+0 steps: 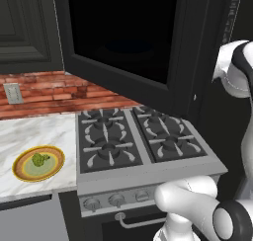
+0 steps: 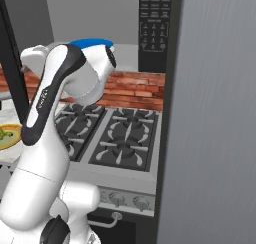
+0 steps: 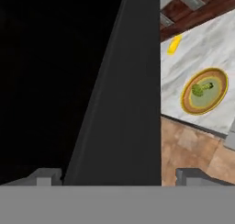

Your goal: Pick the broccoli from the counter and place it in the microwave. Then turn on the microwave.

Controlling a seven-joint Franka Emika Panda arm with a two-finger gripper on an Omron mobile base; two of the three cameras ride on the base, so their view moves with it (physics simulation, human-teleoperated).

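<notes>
The broccoli point(image 1: 40, 160), a small lumpy green floret, lies on a yellow-rimmed plate point(image 1: 20, 173) on the white marble counter point(image 1: 34, 129), left of the stove. The hand view shows the broccoli point(image 3: 201, 89) on its plate point(image 3: 219, 99) far off at the right. The microwave hangs above the stove with its dark glass door point(image 1: 123, 37) swung open; its button panel point(image 2: 155, 28) faces me. My gripper point(image 3: 118, 177) is open and holds nothing. It sits high up, close against the microwave door point(image 3: 124, 103), well away from the broccoli.
A black gas stovetop point(image 1: 138, 139) with burners lies under the open door. A small yellow object point(image 3: 173, 45) rests on the counter near the brick wall point(image 1: 59, 92). A tall grey panel point(image 2: 215, 113) stands at the right. Brown floor tiles point(image 3: 197, 145) show below the counter edge.
</notes>
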